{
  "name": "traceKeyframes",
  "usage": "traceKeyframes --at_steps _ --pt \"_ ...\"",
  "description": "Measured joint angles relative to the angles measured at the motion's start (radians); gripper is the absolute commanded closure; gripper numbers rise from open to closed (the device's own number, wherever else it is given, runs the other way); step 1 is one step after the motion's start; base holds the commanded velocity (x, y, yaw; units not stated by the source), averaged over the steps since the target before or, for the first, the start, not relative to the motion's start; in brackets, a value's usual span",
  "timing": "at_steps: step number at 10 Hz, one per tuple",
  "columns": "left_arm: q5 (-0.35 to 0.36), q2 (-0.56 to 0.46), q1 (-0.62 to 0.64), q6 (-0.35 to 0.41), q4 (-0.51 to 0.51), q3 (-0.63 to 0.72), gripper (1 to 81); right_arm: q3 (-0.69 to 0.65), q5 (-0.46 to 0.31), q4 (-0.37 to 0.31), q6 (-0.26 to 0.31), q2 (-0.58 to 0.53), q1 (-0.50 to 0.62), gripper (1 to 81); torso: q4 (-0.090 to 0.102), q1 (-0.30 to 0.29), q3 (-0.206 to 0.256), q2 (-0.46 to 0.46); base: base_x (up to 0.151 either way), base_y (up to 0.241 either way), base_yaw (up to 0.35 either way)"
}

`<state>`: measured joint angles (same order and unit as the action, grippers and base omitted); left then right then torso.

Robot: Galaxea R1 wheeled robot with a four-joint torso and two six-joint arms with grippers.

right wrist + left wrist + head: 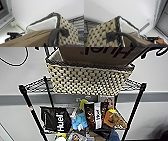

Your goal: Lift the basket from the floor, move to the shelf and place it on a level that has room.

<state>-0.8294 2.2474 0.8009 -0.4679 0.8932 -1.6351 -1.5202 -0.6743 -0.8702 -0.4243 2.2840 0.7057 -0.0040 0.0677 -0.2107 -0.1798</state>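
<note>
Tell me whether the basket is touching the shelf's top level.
Cannot tell. In the head view the basket overlaps the top level, but its underside hides any contact or gap.

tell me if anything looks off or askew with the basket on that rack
The basket is still held at the rack's top tier, tilted lower on the right. One oddity: a brown cardboard box printed "Huel" rides in it, rising above the dark rim rather than fitting inside. On the tier below, the packets are crowded together.

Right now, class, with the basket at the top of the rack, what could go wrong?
1. The basket seems to hang over the front edge of the top tier, so it might tip forward.
2. The cardboard box in it rises above the rim and may make it top-heavy.
3. A fall would hit the packets below.
</note>
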Motion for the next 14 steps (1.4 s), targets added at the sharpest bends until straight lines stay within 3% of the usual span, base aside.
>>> traceKeyframes --at_steps 7,14 --pt "-0.001 0.125 -0.133 0.035 -0.071 -0.236 81.1 -0.255 0.045 -0.008 0.095 0.183 -0.086 81.1 0.000 0.000 -0.001 0.000 0.000 0.000 0.000" --pt "0.052 0.203 -0.220 0.100 -0.082 -0.415 81.1 -0.436 0.096 -0.056 0.185 0.256 -0.195 81.1 0.000 -0.001 0.000 0.000 0.000 0.000 0.000"
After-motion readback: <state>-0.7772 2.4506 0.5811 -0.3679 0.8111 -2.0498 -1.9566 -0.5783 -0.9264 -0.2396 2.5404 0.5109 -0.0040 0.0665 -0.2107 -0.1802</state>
